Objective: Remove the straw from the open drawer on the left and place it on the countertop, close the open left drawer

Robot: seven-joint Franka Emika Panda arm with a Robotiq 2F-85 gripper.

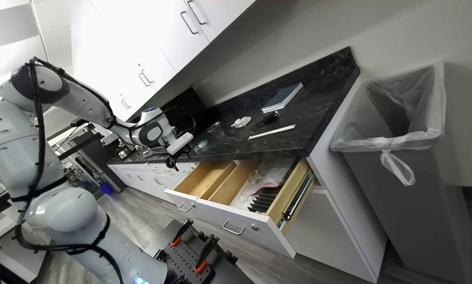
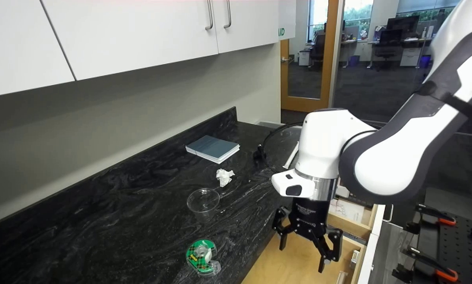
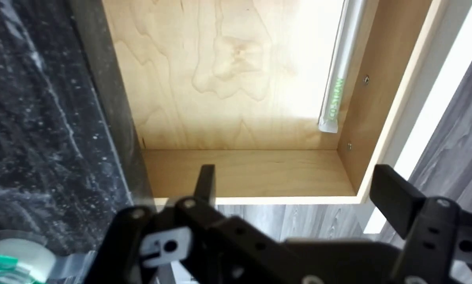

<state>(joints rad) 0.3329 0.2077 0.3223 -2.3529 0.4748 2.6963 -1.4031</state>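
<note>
The straw (image 3: 336, 90), in a clear wrapper with green lettering, lies in the open left drawer (image 3: 259, 200), along its front wall in the wrist view. The drawer has a light wood inside and a white front; it also shows in both exterior views (image 1: 204, 177) (image 2: 275, 272). The black countertop (image 2: 121, 221) runs beside it, also in the wrist view (image 3: 30, 138). My gripper (image 3: 295, 175) is open and empty, pointing down over the drawer's end in an exterior view (image 2: 302, 256). The straw is not between the fingers.
A second open drawer (image 1: 283, 193) with papers adjoins. On the countertop are a white straw-like stick (image 1: 271, 132), a clear cup (image 2: 203, 203), green tape dispenser (image 2: 201, 256), crumpled paper (image 2: 224, 177), notebooks (image 2: 213, 148) and a black object (image 1: 268, 118). A lined bin (image 1: 409, 197) stands at the counter's end.
</note>
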